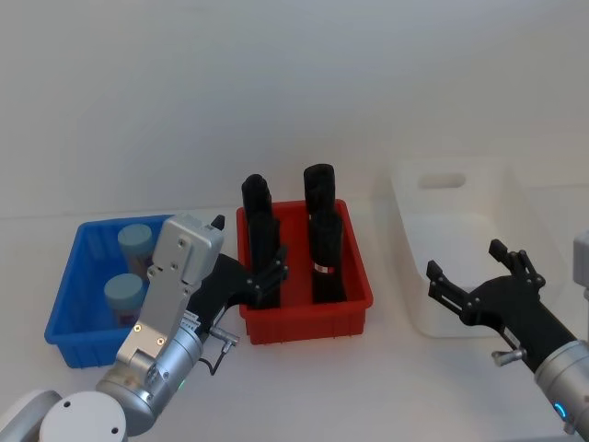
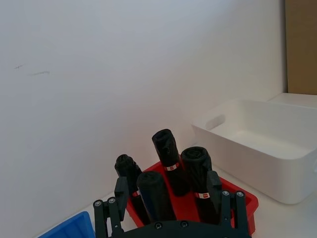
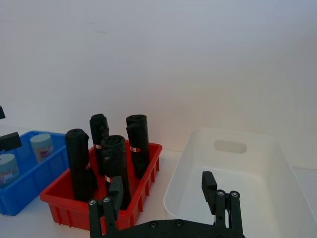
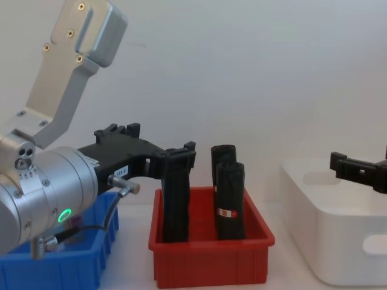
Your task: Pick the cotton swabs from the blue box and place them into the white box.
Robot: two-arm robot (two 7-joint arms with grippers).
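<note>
Two cotton swabs jars (image 1: 133, 241) (image 1: 124, 295) with pale blue lids stand in the blue box (image 1: 69, 276) at the left. They also appear in the right wrist view (image 3: 41, 144) (image 3: 7, 167). The white box (image 1: 419, 318) sits at the right, with nothing visible inside. My left gripper (image 1: 274, 276) hovers open at the red bin's left front corner, to the right of the blue box, holding nothing. My right gripper (image 1: 463, 260) hangs open over the white box's near part, also holding nothing.
A red bin (image 1: 354, 299) between the two boxes holds several tall black rolls (image 1: 320, 198) standing upright, which rise above its rim. The left arm's silver wrist (image 1: 179, 276) covers the blue box's right wall. Bare white table lies in front.
</note>
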